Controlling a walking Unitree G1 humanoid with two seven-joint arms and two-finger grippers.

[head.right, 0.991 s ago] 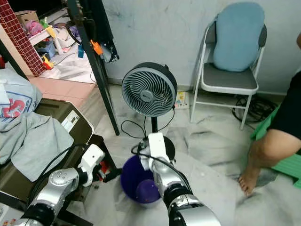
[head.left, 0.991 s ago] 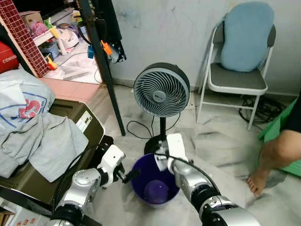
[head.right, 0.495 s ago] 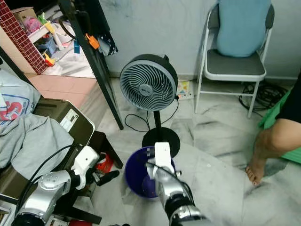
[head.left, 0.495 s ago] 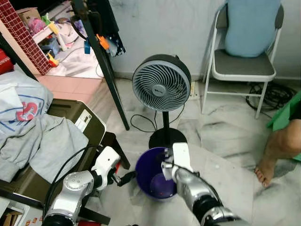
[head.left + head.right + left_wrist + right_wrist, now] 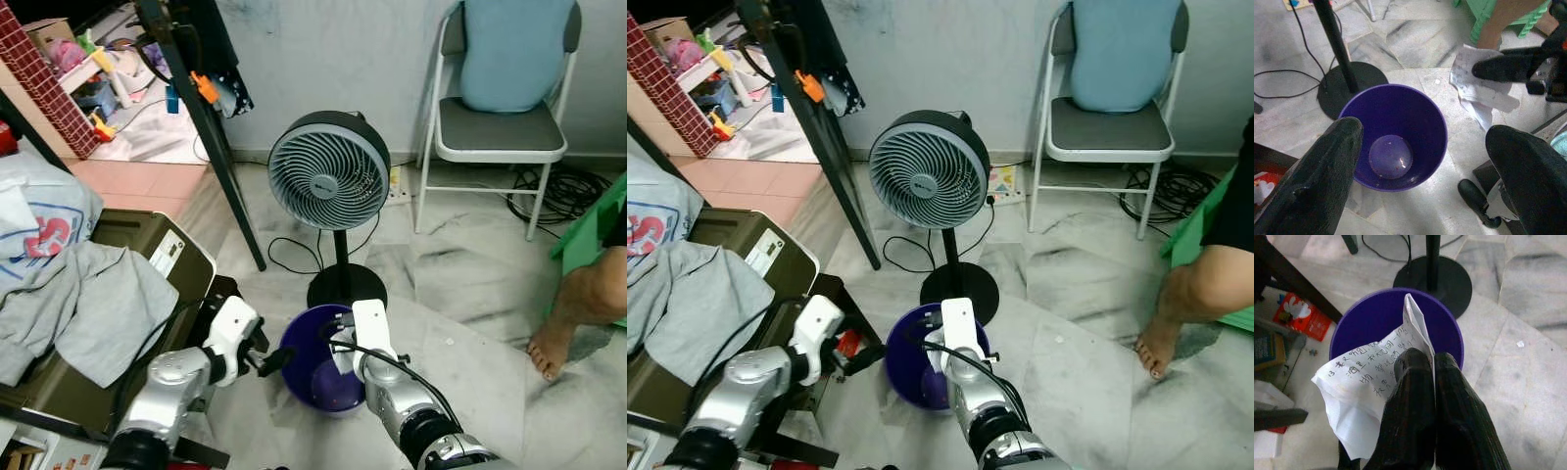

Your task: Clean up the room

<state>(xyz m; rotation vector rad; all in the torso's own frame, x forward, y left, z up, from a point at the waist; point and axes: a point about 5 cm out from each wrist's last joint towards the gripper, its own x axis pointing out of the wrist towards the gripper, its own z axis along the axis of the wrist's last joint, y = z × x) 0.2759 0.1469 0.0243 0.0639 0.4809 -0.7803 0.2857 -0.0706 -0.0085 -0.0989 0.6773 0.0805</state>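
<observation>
Marble floor, purple bin (image 5: 318,377) by fan base (image 5: 345,287), right end effector (image 5: 1427,367) pinching paper (image 5: 1364,387) above rim, left end effector (image 5: 1420,147) spread wide.

I am holding my right gripper (image 5: 939,354) over the round purple plastic bin (image 5: 904,377) on the grey marble floor (image 5: 1078,323), my left gripper (image 5: 865,358) reaching at its rim, a black-and-grey standing fan (image 5: 924,179) rising just behind.
</observation>
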